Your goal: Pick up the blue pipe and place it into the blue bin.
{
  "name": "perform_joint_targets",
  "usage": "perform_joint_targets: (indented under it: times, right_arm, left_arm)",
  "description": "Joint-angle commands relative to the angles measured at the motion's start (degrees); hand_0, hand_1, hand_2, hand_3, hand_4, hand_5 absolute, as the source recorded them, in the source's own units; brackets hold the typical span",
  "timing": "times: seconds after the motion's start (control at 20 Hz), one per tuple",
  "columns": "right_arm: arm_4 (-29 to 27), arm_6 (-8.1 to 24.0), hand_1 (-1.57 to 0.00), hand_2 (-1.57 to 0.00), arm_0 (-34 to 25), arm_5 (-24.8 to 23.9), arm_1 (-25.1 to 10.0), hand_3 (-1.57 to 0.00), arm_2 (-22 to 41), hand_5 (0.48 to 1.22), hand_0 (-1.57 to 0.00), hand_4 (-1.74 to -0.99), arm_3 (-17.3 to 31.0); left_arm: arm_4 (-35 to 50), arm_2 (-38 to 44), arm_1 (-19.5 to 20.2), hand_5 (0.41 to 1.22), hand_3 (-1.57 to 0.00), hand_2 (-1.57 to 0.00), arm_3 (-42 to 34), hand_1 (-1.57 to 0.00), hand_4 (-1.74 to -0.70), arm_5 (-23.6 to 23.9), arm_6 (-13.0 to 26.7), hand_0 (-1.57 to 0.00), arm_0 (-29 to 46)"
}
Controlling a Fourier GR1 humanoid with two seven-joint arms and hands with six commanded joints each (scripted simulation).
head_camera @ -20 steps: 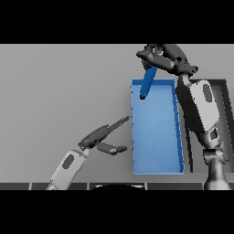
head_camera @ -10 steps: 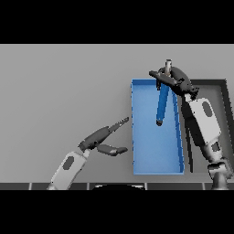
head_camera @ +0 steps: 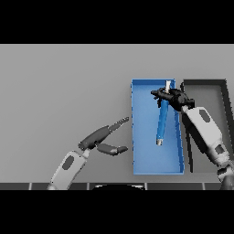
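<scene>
The blue pipe hangs over the inside of the blue bin, its long side running nearly along the bin's length and its grey lower end low over the bin floor. My right hand is over the far part of the blue bin, with its fingers curled round the pipe's upper part. My left hand is open over the table to the left of the blue bin, its fingers stretched toward the bin, and holds nothing.
A dark bin stands right beside the blue bin on its right; my right forearm crosses the gap between them. Bare grey table spreads to the left and far side.
My right hand has carried the pipe from the blue bin's far edge to over its inside and lowered it. The pipe has swung to run along the bin. The left hand has barely moved.
</scene>
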Motion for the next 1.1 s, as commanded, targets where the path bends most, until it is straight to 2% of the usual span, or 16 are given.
perform_joint_targets:
  times: [0.0, 0.05, 0.1, 0.2, 0.35, 0.45, 0.5, 0.55, 0.6, 0.7, 0.85, 0.95, 1.05]
  right_arm:
    - [-2.7, 0.0, -0.62, -0.60, -0.6, 0.3, -0.7, -0.39, 2.2, 1.135, -0.64, -1.334, 0.4]
    - [-4.5, 0.0, -0.50, -0.48, -1.6, 2.2, -1.9, -0.31, 4.7, 1.152, -0.51, -1.296, 0.2]
    - [-5.8, 0.0, -0.40, -0.38, -2.9, 2.8, -3.4, -0.25, 7.7, 1.108, -0.41, -1.264, 0.0]
    - [-2.3, -1.2, -0.25, -0.24, -4.1, 4.5, -3.9, -0.16, 10.5, 1.013, -0.26, -1.202, -1.1]
    - [0.8, -1.8, -0.13, -0.12, -4.2, 5.7, -4.8, -0.08, 12.4, 0.914, -0.13, -1.150, -1.3]
    - [2.5, -2.6, -0.08, -0.08, -4.9, 6.8, -4.2, -0.05, 13.5, 0.853, -0.09, -1.133, -0.7]
    - [3.0, -3.2, -0.07, -0.06, -4.7, 7.2, -4.7, -0.04, 13.5, 0.829, -0.07, -1.131, -0.5]
    - [3.2, -3.2, -0.09, -0.05, -4.9, 7.5, -4.5, -0.03, 13.7, 0.809, -0.19, -1.131, -0.1]
    - [3.1, -3.4, -0.18, -0.08, -5.0, 7.9, -4.5, -0.03, 13.6, 0.792, -0.38, -1.144, 0.3]
    - [3.1, -3.9, -0.12, -0.05, -4.9, 8.4, -4.3, -0.02, 13.6, 0.777, -0.24, -1.153, 0.3]
    - [1.7, -4.7, -0.06, -0.03, -4.1, 8.1, -4.0, -0.01, 12.9, 0.809, -0.12, -1.154, -0.1]
    - [2.0, -5.2, -0.10, -0.02, -4.2, 8.5, -4.3, 0.00, 12.7, 0.804, -0.21, -1.152, 0.1]
    - [1.8, -4.9, -0.10, -0.02, -3.9, 7.7, -4.5, 0.00, 12.8, 0.795, -0.21, -1.152, -1.0]
  left_arm:
    - [0.3, 0.2, 0.2, 0.497, 0.00, 0.00, -0.2, 0.00, -0.88, -0.1, -0.3, 0.00, 0.1]
    - [0.3, 0.1, -0.1, 0.497, 0.00, 0.00, 0.6, 0.00, -0.88, -0.3, 0.1, 0.00, -0.3]
    - [0.1, 0.1, -0.2, 0.496, 0.00, 0.00, 0.9, 0.00, -0.88, -0.1, 0.0, 0.00, -0.4]
    - [0.0, 0.3, -0.4, 0.493, 0.00, 0.00, 1.4, 0.00, -0.88, 0.0, 0.0, 0.00, -1.0]
    - [0.4, 0.4, 0.0, 0.488, 0.00, 0.00, 0.5, 0.00, -0.88, -0.1, -0.3, 0.00, -0.4]
    - [-0.2, -0.1, -0.3, 0.483, 0.00, 0.00, 1.2, 0.00, -0.88, 0.0, -0.7, 0.00, -0.1]
    - [0.0, 0.0, -0.2, 0.480, 0.00, 0.00, 0.9, 0.00, -0.88, 0.0, -0.6, 0.00, 0.2]
    - [-0.4, 0.1, 0.0, 0.478, 0.00, 0.00, 1.3, 0.00, -0.88, 0.1, -0.5, 0.00, 0.1]
    - [-0.2, 0.1, 0.2, 0.476, 0.00, 0.00, 0.6, 0.00, -0.88, 0.2, -1.0, 0.00, 0.7]
    - [0.0, -0.1, 0.1, 0.474, 0.00, 0.00, 0.2, 0.00, -0.88, -0.1, -0.6, 0.00, 0.4]
    - [0.1, 0.4, -0.4, 0.476, 0.00, 0.00, 1.3, 0.00, -0.88, 0.1, 0.8, 0.00, -0.8]
    - [-0.2, 0.0, -0.2, 0.478, 0.00, 0.00, 0.4, 0.00, -0.89, 0.3, -0.2, 0.00, 0.3]
    - [0.3, 0.0, 0.5, 0.480, 0.00, 0.00, -0.5, 0.00, -0.89, -0.2, -0.2, 0.00, 0.6]
